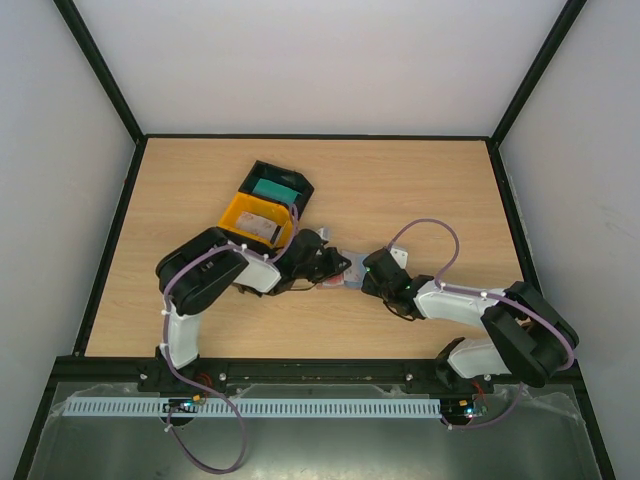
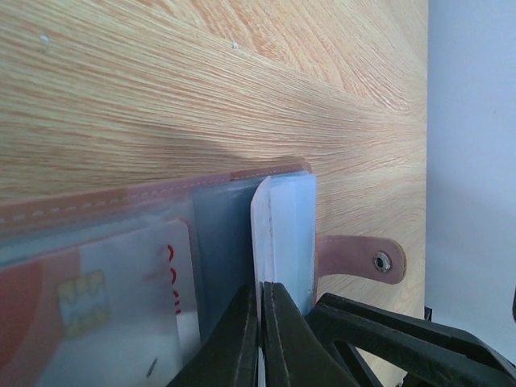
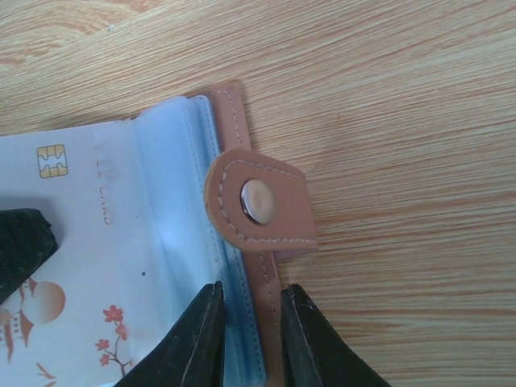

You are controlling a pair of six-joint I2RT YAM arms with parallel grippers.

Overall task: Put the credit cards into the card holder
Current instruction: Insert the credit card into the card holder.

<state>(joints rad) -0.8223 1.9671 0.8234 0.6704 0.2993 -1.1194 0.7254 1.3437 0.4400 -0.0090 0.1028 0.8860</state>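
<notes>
So the bench [image 1: 420, 190] has the yellow tray [image 1: 255, 218] to the left of the open card holder [image 3: 262, 201]. The left end effector [image 2: 260, 302] is clenched on its clear sleeve, the right end effector [image 3: 250, 294] pinches its brown edge, and a credit card [image 2: 121, 290] is tucked inside.

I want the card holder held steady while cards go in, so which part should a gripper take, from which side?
On the card holder, take the brown stitched edge beside the snap tab, coming from the bare table side. It looks thin and firm, lying just outside the clear sleeves; the right gripper has a finger either side of it.
</notes>
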